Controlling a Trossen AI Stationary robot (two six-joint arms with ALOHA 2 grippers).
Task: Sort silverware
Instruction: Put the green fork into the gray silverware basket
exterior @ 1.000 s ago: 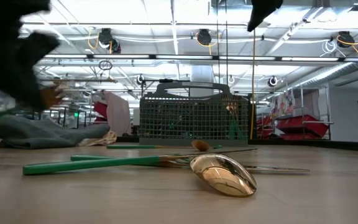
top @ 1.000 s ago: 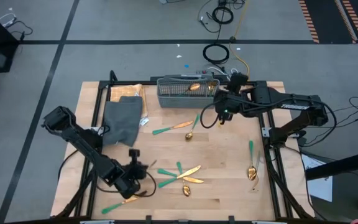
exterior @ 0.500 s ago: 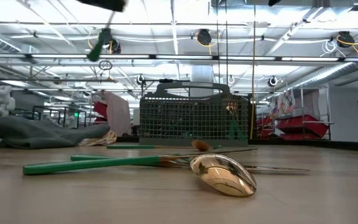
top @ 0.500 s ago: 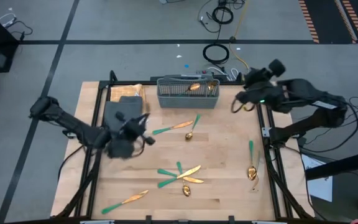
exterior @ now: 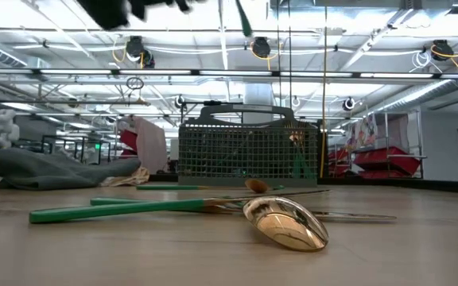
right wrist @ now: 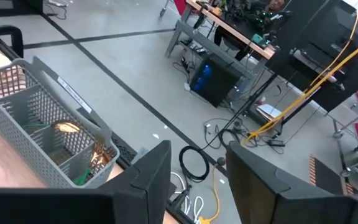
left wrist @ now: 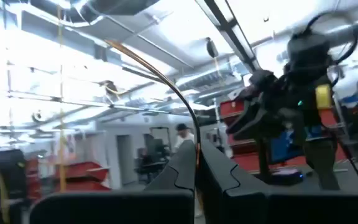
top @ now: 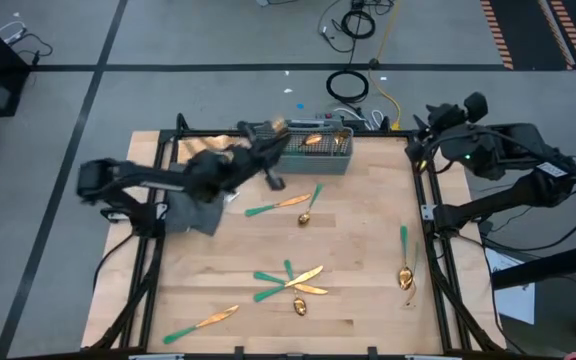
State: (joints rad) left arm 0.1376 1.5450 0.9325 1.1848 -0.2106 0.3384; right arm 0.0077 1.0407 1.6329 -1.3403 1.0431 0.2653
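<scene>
Two grippers, both raised off the table. Left gripper (top: 271, 165) hung blurred beside the grey mesh basket (top: 303, 160), fingers (left wrist: 219, 180) pressed almost together, seemingly pinching a green-handled utensil (exterior: 243, 17), though too smeared to be sure. Right gripper (right wrist: 197, 155) hovered past the table's far right corner, fingers partly open, holding and touching nothing. Rest of the silverware (top: 288, 280) lay scattered across the wooden table (top: 368, 310), with some inside the basket.

The left gripper (top: 268, 160) is motion-blurred (its load unreadable), hiding part of the mesh basket (top: 318, 155).
</scene>
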